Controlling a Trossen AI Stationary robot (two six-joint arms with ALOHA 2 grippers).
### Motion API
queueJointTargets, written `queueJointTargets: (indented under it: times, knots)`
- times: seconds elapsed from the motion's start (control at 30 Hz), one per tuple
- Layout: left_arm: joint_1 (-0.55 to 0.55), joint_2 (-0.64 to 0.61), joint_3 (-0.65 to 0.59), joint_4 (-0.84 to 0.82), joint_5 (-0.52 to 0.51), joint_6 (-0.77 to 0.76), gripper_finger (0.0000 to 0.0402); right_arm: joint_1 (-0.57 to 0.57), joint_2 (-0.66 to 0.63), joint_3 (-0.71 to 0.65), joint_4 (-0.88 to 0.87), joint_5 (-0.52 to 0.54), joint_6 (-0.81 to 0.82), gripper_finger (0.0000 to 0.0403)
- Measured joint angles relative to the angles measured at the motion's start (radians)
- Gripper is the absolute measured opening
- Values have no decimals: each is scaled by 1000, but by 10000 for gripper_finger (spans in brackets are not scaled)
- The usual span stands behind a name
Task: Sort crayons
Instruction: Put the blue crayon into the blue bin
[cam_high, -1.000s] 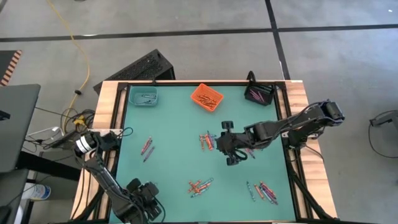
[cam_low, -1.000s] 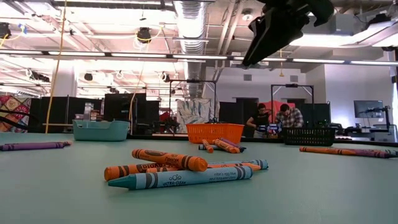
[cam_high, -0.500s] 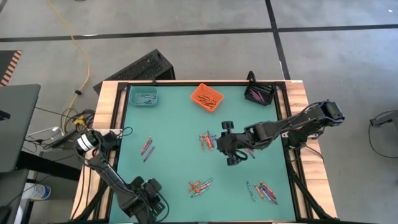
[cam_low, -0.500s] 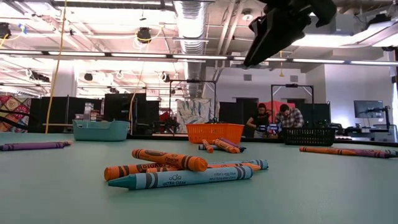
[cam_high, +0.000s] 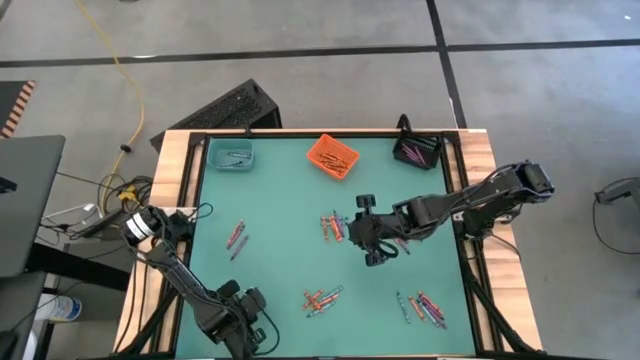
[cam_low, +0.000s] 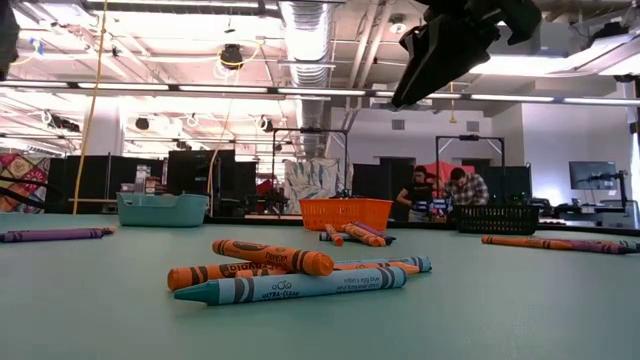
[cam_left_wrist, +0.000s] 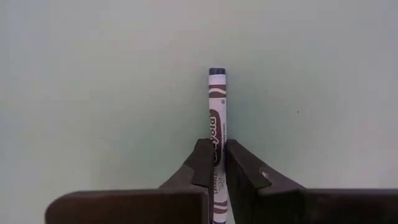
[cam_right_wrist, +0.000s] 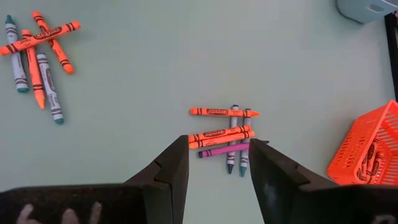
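My left gripper (cam_high: 246, 318) is near the table's near edge, left of the middle, shut on a pale purple crayon (cam_left_wrist: 217, 106) with a dark end. In the high view the gripper hides that crayon. My right gripper (cam_high: 368, 240) hangs open above the table's middle, just right of a cluster of orange, blue-grey and pink crayons (cam_high: 332, 226), which shows beyond its fingertips (cam_right_wrist: 221, 134). More crayons lie flat on the green mat in groups (cam_high: 236, 238), (cam_high: 320, 298), (cam_high: 425, 307). The low view shows the near group (cam_low: 290, 272). My left gripper pinches the crayon's wrapped shaft (cam_left_wrist: 217, 144) between its two fingers, one on each long side. The crayon runs in line with the fingers and sticks out past their tips, dark end (cam_left_wrist: 216, 72) foremost. Whether it rests on the mat or hangs clear, I cannot tell.
A teal bin (cam_high: 232, 156), an orange bin (cam_high: 333, 155) and a black bin (cam_high: 418, 150) stand along the far edge, each with crayons inside. The mat (cam_high: 280, 200) lies within a wooden frame. People sit in the room beyond the table (cam_low: 440, 190).
My left gripper has moved along the near edge toward the table's right and a little toward the far edge. My right gripper and the crayons on the mat have kept still.
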Motion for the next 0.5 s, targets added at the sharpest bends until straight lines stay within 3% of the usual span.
queueJointTargets:
  times: [0.13,0.5]
  knots:
    - [32,-20,-3,-25,-3,102,3,0,0,0,0,0,-8,159]
    - [217,-210,-5,-352,-216,466,1,0,0,0,-18,0,-1,159]
